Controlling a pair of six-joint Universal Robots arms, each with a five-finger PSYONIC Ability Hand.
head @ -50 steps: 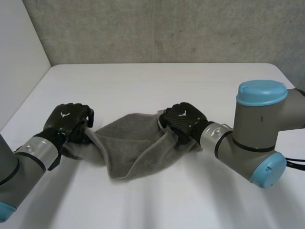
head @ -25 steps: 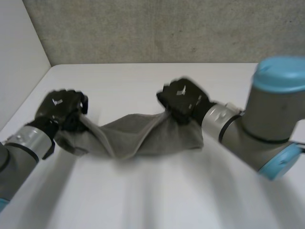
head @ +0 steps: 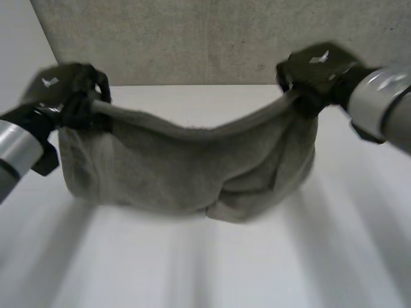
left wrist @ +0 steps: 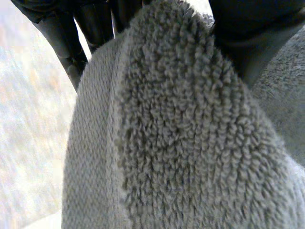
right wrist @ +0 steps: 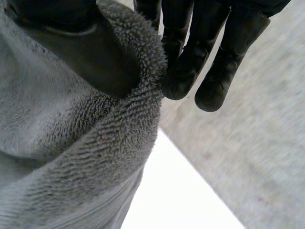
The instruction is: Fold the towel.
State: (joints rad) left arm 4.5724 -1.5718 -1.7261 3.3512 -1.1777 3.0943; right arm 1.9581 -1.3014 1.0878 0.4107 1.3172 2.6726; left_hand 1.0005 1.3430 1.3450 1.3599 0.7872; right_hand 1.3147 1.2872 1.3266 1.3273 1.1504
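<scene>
Towel point(head: 186, 167): long axis L-R, aloft

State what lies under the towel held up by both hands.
The white table lies under the grey towel, which hangs from the left hand and right hand. The table stretch behind the cloth is hidden.

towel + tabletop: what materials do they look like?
Towel: grey terry cloth, probably cotton. The left wrist view shows looped pile close up, with a flatter woven band along one edge. It looks soft and matte, and it sags as it hangs. Table: white, smooth, hard-looking top with a dull sheen. It could be laminate or painted board; I cannot tell which.
</scene>
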